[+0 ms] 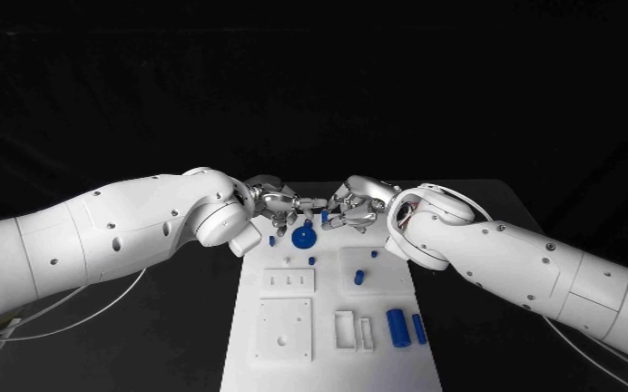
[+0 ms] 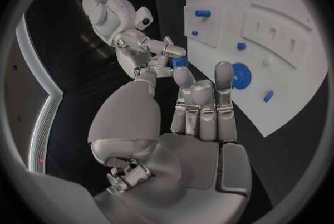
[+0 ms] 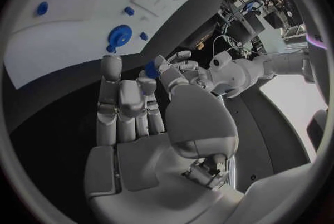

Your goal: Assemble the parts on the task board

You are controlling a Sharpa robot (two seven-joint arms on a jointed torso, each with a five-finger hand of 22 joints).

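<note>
The white task board [image 1: 328, 356] lies lengthwise down the table's middle. Above its far end my two hands meet fingertip to fingertip. My right hand [image 1: 356, 203] pinches a small blue part [image 1: 323, 217] [image 2: 180, 61] [image 3: 150, 69]. My left hand [image 1: 275, 201] reaches its fingertips to the same part; whether it grips it I cannot tell. Just below them a blue gear [image 1: 304, 236] [image 2: 241, 75] [image 3: 119, 33] sits on the board. Two blue cylinders [image 1: 397, 327] lie near the board's right edge, and small blue pegs [image 1: 358, 276] dot its middle.
Raised white blocks with slots [image 1: 289, 280] and a square plate [image 1: 284, 328] take up the board's left half. White cables [image 1: 79, 306] trail under my left arm. Black table lies on both sides of the board.
</note>
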